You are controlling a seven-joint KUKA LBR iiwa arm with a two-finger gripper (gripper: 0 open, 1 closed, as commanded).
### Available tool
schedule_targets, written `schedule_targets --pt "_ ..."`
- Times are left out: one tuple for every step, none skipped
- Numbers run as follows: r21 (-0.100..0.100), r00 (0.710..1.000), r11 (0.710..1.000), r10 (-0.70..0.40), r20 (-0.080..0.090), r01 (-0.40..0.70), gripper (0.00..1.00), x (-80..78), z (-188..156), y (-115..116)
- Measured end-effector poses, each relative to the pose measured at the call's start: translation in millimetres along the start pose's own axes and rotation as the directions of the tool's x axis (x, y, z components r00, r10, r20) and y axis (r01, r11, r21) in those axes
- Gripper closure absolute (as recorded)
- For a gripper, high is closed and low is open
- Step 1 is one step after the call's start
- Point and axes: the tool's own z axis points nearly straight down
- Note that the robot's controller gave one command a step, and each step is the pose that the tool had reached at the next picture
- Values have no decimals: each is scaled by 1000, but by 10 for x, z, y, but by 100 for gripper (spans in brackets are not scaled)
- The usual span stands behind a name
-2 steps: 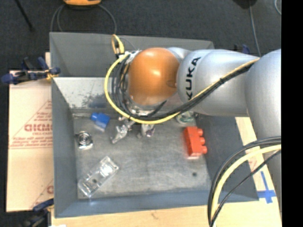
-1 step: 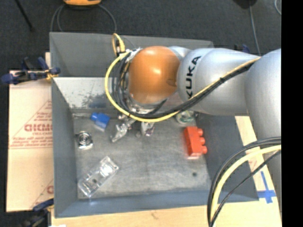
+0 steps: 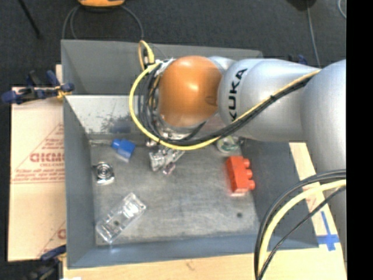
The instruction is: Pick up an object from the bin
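Dark flooring lies behind the grey metal bin, and your arm reaches in from the view's right, its orange wrist cover over the upper middle of the bin floor. Below that cover you see the end effector, low over bare metal, close to the floor or on it. From this angle you cannot tell whether it is wide or narrow, and nothing can be made out in its grasp.

Your nearest candidate is the small blue piece, just beside the end effector toward the view's left, near the foot of the back wall. An orange-red toy brick lies well apart on the other side. A small round silver part sits near the left wall, and a clear plastic block lies askew toward the near left corner. A pale round thing peeks out from under the arm, too hidden to name.

The risks, as I judge them:
- **Empty grasp:** if you close here you will probably come up with nothing, since the end effector stands beside the blue piece and not round it.
- **Pushing the piece:** a sideways move at this height could shove the blue piece against the sloped wall, where there is little room to get round it.
- **Floor contact:** pressing lower could grind the end effector into the bin floor.
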Motion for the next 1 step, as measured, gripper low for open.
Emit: schedule_targets --pt "-3 1000 1000 10 -1 -10 100 10 -313 -20"
